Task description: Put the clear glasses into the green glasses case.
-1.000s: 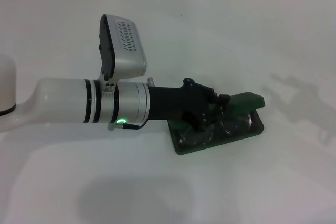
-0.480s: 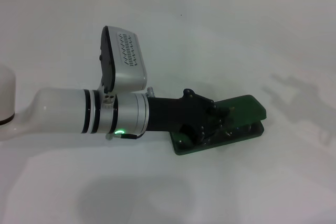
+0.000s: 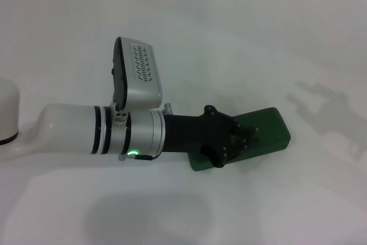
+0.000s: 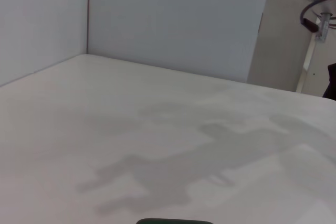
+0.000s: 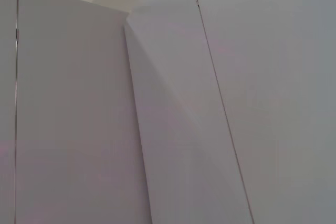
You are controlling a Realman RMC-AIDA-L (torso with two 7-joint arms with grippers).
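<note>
The left gripper (image 3: 243,139) is down on the lid of the green glasses case (image 3: 269,129), and the lid reads as lying flat, or very near it, over the base. From the head view the step in hand looks like the close: pressing the lid home. To do that well, the push should go straight down through the lid near its free edge, not sliding along it, so the case doesn't skate across the white table (image 3: 241,44); a light, steady press until the edges meet all round, then a clean lift straight up. The clear glasses cannot be seen at all; judging by the lowered lid they are probably inside, under it, but that is only a judgement. The claw is mostly closed, though whether any gap is left between the fingertips where they meet the lid I cannot tell. Most of the case shows beyond the claw, on the side away from the arm, with one corner tucked under the wrist. As for pose, the left arm reaches in nearly level from the robot's left, forearm low over the table, wrist camera housing standing up on top. The left wrist view catches just a dark green sliver at its edge. The right gripper is out of sight.
</note>
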